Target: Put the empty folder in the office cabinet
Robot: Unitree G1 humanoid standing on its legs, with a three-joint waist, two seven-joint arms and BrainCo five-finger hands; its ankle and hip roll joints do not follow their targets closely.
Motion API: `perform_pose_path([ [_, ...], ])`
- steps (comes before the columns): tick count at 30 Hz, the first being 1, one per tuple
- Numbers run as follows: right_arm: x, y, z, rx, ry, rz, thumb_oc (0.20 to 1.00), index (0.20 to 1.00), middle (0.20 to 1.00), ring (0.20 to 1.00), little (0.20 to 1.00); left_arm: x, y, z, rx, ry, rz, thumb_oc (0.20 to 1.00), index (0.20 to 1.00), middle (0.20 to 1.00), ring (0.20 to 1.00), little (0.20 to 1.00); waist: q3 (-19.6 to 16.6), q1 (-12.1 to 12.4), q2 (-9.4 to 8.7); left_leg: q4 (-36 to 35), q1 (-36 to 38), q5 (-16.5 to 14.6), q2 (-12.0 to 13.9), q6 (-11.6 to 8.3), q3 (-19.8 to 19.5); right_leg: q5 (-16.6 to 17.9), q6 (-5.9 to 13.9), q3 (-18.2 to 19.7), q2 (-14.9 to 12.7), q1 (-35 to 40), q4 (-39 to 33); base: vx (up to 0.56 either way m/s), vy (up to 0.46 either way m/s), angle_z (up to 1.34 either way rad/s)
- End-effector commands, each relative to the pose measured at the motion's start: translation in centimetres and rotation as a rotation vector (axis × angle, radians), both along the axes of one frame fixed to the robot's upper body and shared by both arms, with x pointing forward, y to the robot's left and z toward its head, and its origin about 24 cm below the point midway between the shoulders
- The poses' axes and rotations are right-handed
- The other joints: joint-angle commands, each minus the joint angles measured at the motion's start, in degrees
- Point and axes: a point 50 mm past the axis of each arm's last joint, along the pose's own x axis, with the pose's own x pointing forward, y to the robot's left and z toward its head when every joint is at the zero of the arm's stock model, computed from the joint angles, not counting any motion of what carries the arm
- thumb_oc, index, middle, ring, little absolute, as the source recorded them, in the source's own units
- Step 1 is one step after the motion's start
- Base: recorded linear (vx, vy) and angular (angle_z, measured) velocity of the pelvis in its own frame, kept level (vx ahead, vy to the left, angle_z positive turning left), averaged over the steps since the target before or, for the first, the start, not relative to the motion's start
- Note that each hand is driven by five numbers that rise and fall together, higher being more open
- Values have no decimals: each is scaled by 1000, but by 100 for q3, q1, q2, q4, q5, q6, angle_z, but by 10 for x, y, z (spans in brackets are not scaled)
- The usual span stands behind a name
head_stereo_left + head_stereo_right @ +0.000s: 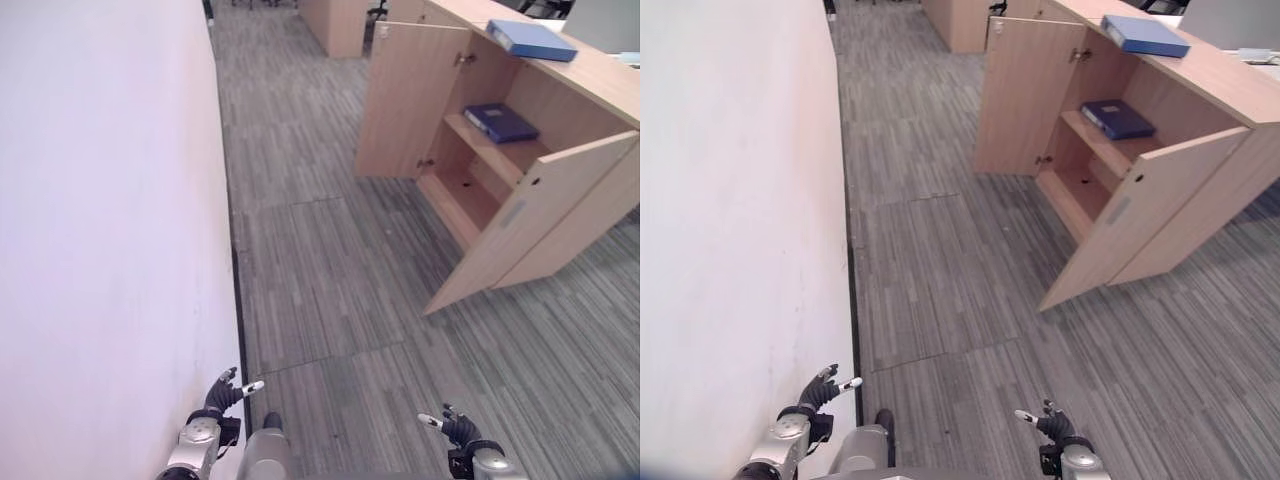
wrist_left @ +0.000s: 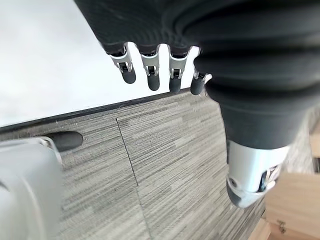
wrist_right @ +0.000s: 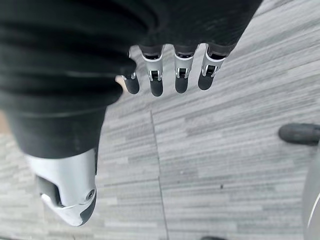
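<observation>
Cabinet (image 1: 520,210) doors open, blue folder (image 1: 501,122) on shelf (image 1: 490,150).

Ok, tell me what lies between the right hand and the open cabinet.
Bare grey carpet floor, seen in the left eye view. The right hand hangs open and empty, far from the cabinet.

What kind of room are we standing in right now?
Most likely an office: a low wooden cabinet with both doors open, a blue folder on its shelf and another on top, grey striped carpet tiles, a white wall.
</observation>
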Motion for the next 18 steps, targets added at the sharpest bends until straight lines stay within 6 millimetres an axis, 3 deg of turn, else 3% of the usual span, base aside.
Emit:
perform_pose_path([
  [1,24,-28,21,-47,-119,-43,1000,1000,1000,1000,1000,15,21,19,94,-80,-98,1000,1000,1000,1000,1000,3,-40,149,-767,-425,973,304,-114,-40,816,404,17,273,563,788,256,339,3],
  [2,38,-27,27,-55,-162,-27,1000,1000,1000,1000,1000,21,23,24,103,-105,-108,1000,1000,1000,1000,1000,149,-85,297,-827,-260,778,234,92,79,1329,432,-184,278,140,1634,176,245,-6],
  [4,45,-24,31,-53,-192,-30,1000,1000,1000,1000,1000,25,23,28,108,-121,-108,1000,1000,1000,1000,1000,294,-224,437,-1011,107,635,114,232,124,1309,430,-195,429,-415,2424,239,289,-5],
  [6,46,-24,31,-50,-198,-36,1000,1000,1000,1000,1000,27,23,28,108,-123,-110,1000,1000,1000,1000,1000,341,-277,534,-1100,269,584,88,256,120,1209,414,-188,560,-641,2559,222,174,5],
  [7,46,-24,32,-47,-205,-48,1000,1000,1000,1000,1000,29,24,29,114,-128,-108,1000,1000,1000,1000,1000,493,-485,605,-1281,711,408,-131,275,106,672,343,-447,666,-1065,2364,216,112,19],
  [8,46,-25,32,-48,-205,-48,1000,1000,1000,1000,1000,29,23,29,113,-128,-108,1000,1000,1000,1000,1000,490,-484,626,-1283,702,416,-107,270,103,698,336,-455,690,-1063,2338,434,129,6],
  [9,44,-27,32,-53,-205,-62,1000,1000,1000,1000,1000,30,24,30,112,-131,-105,1000,1000,1000,1000,1000,559,-543,703,-1362,955,271,-122,234,166,312,220,-871,683,-1306,1761,324,-2,-8],
  [11,42,-29,32,-56,-203,-75,1000,1000,1000,1000,1000,29,23,29,110,-130,-111,1000,1000,1000,1000,1000,627,-638,706,-1394,1126,171,-159,196,134,210,179,-1060,674,-1351,1376,287,-26,-4],
  [13,35,-34,28,-55,-181,-123,1000,1000,1000,1000,1000,31,21,29,117,-127,-126,1000,1000,1000,1000,1000,668,-862,642,-1463,1482,-101,-318,101,97,578,215,-1165,750,-1800,82,367,-105,16],
  [14,35,-34,28,-56,-181,-123,1000,1000,1000,1000,1000,31,21,29,116,-127,-126,1000,1000,1000,1000,1000,701,-876,666,-1463,1530,-126,-293,94,81,597,218,-1194,776,-1709,9,384,-130,5],
  [17,29,-34,24,-53,-160,-141,1000,1000,1000,1000,1000,34,21,29,130,-127,-125,1000,1000,1000,1000,1000,686,-1045,657,-1463,1913,-476,-297,-53,122,1137,377,-1724,537,-2064,-897,436,-208,-1],
  [18,21,-37,21,-62,-129,-146,1000,1000,1000,1000,1000,28,18,24,127,-111,-132,1000,1000,1000,1000,1000,599,-1151,692,-1463,2335,-774,-287,-125,183,1321,409,-1912,366,-2130,-1023,697,-345,-19],
])
